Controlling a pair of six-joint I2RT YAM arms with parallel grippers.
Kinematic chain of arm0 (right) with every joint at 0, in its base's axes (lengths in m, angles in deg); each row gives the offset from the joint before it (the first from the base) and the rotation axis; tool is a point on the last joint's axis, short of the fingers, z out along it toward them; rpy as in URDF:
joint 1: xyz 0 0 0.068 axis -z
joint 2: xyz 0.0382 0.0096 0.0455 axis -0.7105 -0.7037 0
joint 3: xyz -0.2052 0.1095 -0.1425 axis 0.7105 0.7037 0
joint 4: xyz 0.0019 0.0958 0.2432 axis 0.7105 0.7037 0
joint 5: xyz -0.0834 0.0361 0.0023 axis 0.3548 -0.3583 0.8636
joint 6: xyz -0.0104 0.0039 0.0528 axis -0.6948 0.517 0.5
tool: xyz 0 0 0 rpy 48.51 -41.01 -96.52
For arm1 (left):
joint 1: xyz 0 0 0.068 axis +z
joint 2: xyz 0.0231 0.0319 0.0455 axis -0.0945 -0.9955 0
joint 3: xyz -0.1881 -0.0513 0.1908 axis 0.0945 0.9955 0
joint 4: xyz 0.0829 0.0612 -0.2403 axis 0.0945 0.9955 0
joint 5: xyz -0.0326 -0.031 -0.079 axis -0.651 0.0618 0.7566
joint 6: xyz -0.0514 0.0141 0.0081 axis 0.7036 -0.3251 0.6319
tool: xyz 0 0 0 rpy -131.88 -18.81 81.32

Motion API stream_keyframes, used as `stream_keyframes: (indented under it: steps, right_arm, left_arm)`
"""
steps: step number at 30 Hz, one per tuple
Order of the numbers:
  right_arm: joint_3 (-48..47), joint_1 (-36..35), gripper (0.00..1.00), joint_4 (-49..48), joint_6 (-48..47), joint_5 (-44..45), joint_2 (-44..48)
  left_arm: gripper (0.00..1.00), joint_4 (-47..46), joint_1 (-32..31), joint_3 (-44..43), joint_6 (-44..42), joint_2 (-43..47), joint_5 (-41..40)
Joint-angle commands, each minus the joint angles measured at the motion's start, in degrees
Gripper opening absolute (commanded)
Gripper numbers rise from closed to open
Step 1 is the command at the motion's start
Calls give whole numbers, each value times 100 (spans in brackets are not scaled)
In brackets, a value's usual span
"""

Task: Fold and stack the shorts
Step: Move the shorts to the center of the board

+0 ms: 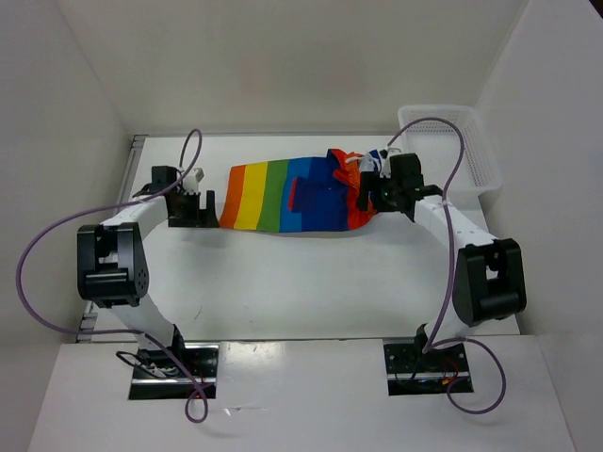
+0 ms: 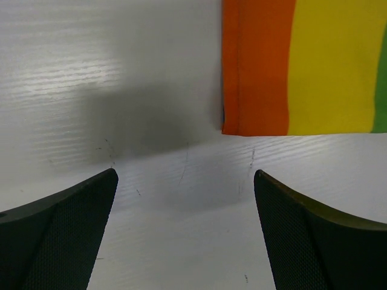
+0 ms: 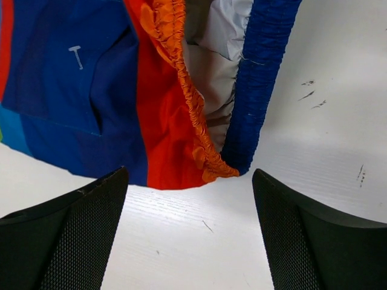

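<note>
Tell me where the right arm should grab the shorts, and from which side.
Grip the gathered waistband of the shorts at its near corner, where the orange elastic and the blue band meet. It lies bunched and gaping on the table, which gives a thick edge to pinch. Come down from above on the near side; the open right fingers straddle that corner.

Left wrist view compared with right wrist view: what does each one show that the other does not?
Only left wrist: the shorts' orange and yellow hem corner. Only right wrist: the gathered waistband and blue pocket. Both: the shorts on the white table, beyond open left fingers or right fingers, holding nothing.
</note>
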Motion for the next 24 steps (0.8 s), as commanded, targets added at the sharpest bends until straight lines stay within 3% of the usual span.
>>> stream_keyframes:
  steps: [1, 8, 12, 13, 16, 22, 24]
  right_arm:
    - [-51, -18, 88, -418, 158, 83, -208]
    - [-288, 35, 88, -365, 210, 144, -577]
    - [-289, 35, 88, -365, 149, 197, -683]
    - [-289, 35, 88, -365, 149, 197, -683]
    - [-227, 35, 88, -365, 149, 197, -683]
    - [-95, 88, 88, -313, 149, 136, -630]
    - [-95, 88, 88, -374, 149, 83, -630]
  left_arm:
    - [100, -167, 52, -301, -25, -356, 347]
    - [100, -456, 52, -705, -25, -1096, 962]
    - [88, -457, -71, -794, -25, -1359, 1051]
    - [78, -457, -71, -794, -25, -1360, 1051]
    - [62, -334, -124, -628, -25, -1360, 1051]
    - [61, -228, -124, -415, -25, -1307, 1112]
    - [55, -228, -124, -416, -25, -1377, 1235]
